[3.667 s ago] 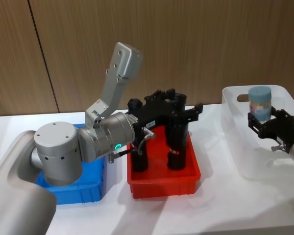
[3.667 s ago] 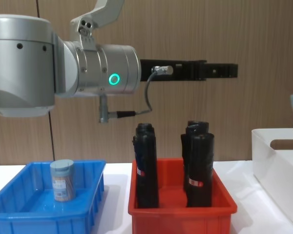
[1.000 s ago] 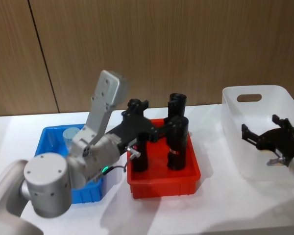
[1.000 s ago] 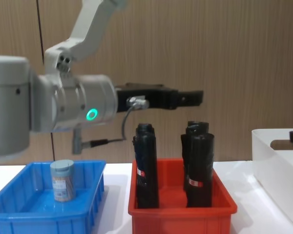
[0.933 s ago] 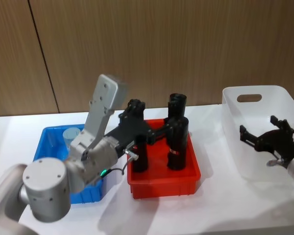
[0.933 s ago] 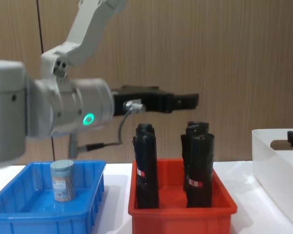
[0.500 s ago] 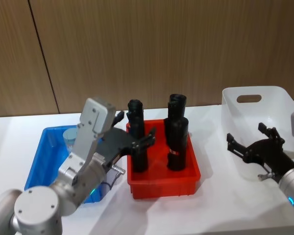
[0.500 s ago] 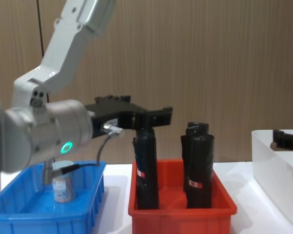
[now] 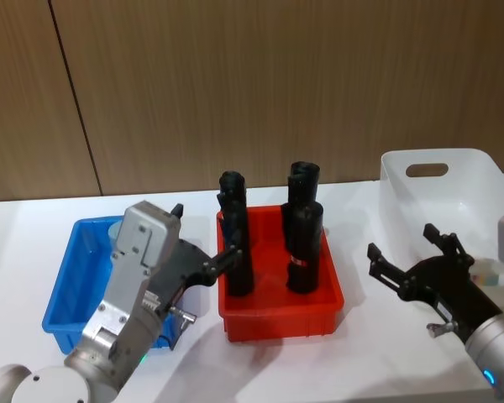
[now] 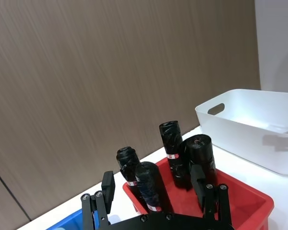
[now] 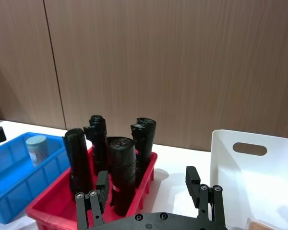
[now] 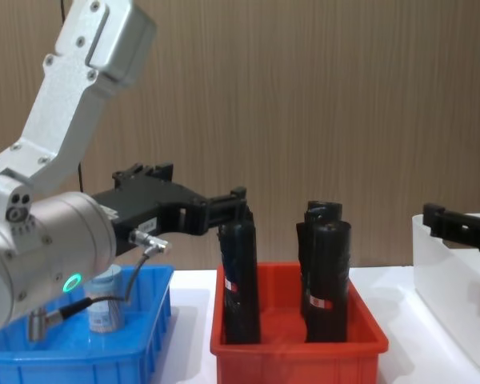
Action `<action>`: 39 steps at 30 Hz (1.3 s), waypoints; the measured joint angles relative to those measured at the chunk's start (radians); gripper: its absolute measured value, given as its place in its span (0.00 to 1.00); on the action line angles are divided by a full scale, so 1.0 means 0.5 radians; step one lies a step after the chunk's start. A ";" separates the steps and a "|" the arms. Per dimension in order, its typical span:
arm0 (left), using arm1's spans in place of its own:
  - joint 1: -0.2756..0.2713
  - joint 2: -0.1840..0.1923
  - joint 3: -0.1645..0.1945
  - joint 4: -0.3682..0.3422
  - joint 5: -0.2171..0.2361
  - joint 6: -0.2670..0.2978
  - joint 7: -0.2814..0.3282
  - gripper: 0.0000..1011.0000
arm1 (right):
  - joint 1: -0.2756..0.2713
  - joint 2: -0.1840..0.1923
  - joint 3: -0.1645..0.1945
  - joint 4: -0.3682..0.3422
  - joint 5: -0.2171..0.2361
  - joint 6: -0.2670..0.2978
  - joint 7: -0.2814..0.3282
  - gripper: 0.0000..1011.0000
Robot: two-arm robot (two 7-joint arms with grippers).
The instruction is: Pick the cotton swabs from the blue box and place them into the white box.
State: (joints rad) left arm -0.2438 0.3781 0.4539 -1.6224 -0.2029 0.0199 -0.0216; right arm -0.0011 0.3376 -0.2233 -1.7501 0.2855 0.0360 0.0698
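The white box (image 9: 466, 180) stands right of the red bin (image 9: 277, 323), the blue box (image 9: 71, 285) left of it. The left gripper (image 9: 207, 233) hangs at the bin's left side and the right gripper (image 9: 400, 241) to its right, both with fingers spread and empty. One jar of cotton swabs (image 11: 37, 149) stands in the blue box.

Four black cylinders (image 11: 121, 167), one red bin (image 9: 281, 323); two cotton swabs jars (image 11: 37, 147), one blue box (image 9: 67, 315); one white box (image 9: 454, 172)

The head view looks steeply down on the table (image 9: 319, 361), with the red bin (image 9: 281, 317) at centre, the blue box (image 9: 63, 306) at lower left and the white box (image 9: 403, 201) at right. The chest view looks level and close across the same red bin. Both wrist views face the wooden wall (image 10: 86, 72) and share that bin.
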 joint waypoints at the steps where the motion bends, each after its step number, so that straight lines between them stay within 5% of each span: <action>1: 0.007 0.004 0.001 -0.005 0.003 -0.006 0.010 0.99 | -0.012 0.000 -0.003 -0.014 0.002 -0.002 -0.004 0.99; 39: 0.013 0.008 0.001 -0.008 0.005 -0.012 0.021 0.99 | -0.027 0.000 -0.005 -0.033 0.004 -0.004 -0.006 0.99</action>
State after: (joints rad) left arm -0.2372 0.3822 0.4543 -1.6262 -0.2005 0.0140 -0.0109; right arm -0.0146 0.3374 -0.2258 -1.7667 0.2874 0.0341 0.0668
